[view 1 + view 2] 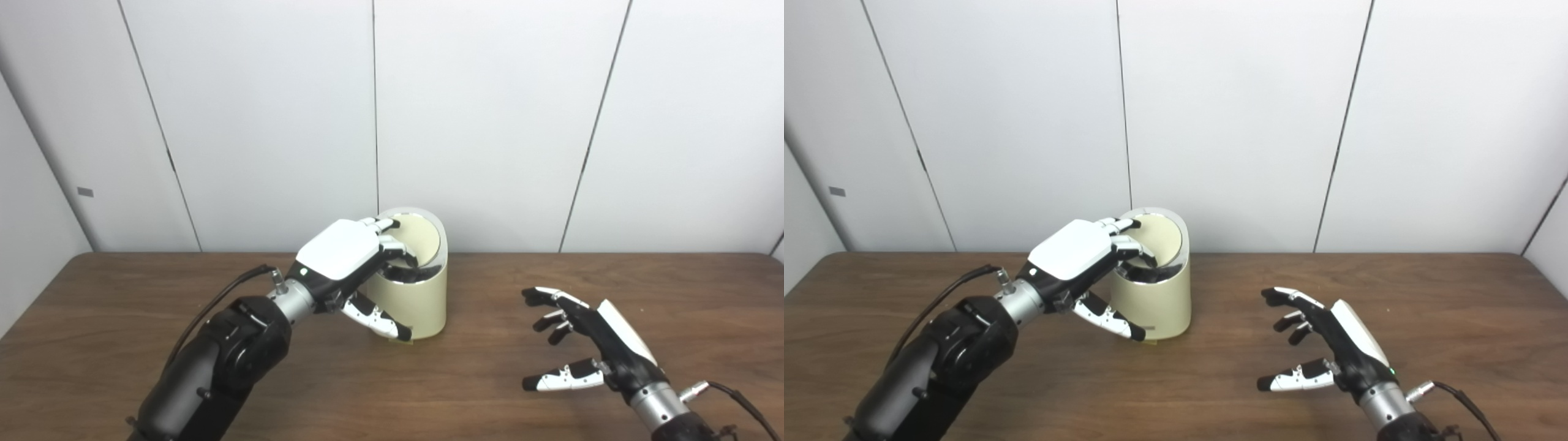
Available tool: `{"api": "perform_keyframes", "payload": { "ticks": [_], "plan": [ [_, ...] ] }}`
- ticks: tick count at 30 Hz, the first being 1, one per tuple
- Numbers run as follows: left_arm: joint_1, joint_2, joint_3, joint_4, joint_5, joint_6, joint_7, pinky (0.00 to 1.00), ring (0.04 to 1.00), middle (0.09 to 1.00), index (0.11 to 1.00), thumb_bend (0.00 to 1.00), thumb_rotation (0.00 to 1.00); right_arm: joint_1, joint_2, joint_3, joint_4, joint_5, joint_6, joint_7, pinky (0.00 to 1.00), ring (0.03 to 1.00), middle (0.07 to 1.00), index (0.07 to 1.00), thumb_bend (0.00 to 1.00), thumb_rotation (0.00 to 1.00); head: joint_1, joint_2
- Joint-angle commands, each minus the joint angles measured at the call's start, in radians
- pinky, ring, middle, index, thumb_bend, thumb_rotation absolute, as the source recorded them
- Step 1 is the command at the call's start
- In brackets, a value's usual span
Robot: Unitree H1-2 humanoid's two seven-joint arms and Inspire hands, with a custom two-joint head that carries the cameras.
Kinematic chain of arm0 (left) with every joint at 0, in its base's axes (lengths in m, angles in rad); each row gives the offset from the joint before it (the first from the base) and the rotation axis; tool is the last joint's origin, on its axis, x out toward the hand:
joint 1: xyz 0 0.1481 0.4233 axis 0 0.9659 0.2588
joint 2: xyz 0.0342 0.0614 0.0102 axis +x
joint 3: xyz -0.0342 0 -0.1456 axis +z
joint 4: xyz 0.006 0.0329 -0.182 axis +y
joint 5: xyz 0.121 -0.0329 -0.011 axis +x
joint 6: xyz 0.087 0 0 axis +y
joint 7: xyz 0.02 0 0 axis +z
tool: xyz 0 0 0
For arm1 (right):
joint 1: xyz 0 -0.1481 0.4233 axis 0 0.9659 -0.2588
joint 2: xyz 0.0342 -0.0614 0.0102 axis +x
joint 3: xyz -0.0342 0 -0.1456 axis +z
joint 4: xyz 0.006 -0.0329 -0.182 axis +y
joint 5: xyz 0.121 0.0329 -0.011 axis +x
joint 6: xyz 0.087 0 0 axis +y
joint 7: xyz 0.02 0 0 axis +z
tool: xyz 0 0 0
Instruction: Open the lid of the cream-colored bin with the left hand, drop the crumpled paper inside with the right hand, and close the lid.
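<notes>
The left hand (343,254) fingers (395,248) press the tilted lid (416,237) of the cream bin (416,300). The right hand (1338,349), fingers spread and empty, hovers over the table (551,269) to the right.

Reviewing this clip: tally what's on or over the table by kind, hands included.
Bins: 1, the cream-colored bin, lid tilted open.
Hands: 2, the left hand at the bin's rim, the right hand open and empty.
Crumpled paper: 0 visible.
Total: 3

The bin (416,300) stands on the surface (465,380), just right of the left hand (343,257), whose fingers (392,245) reach over its rim; the right hand (582,343) lies well to the bin's right.
</notes>
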Motion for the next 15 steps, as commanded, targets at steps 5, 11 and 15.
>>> {"api": "perform_keyframes", "payload": {
  "ticks": [5, 11, 15],
  "plan": [
    [-0.034, 0.011, -0.007, -0.008, 0.027, 0.02, -0.045, 0.99, 0.974, 0.773, 0.773, 1.0, 0.51, -0.022, -0.01, -0.009, -0.027, 0.0, -0.019, -0.022, 0.51, 0.644, 0.793, 0.806, 0.8, 0.08, -0.002, 0.003],
    [-0.036, 0.007, -0.011, 0.011, 0.027, 0.023, -0.065, 0.99, 0.961, 0.771, 0.769, 1.0, 0.5, -0.022, -0.01, -0.01, -0.029, 0.003, -0.016, -0.019, 0.51, 0.648, 0.793, 0.808, 0.8, 0.09, -0.002, 0.003],
    [-0.038, 0.004, -0.011, 0.026, 0.016, 0.029, -0.077, 1.0, 0.961, 0.772, 0.769, 1.0, 0.52, -0.021, -0.011, -0.01, -0.028, 0.004, -0.022, -0.021, 0.51, 0.645, 0.794, 0.805, 0.79, 0.07, -0.003, 0.004]
  ]
}}
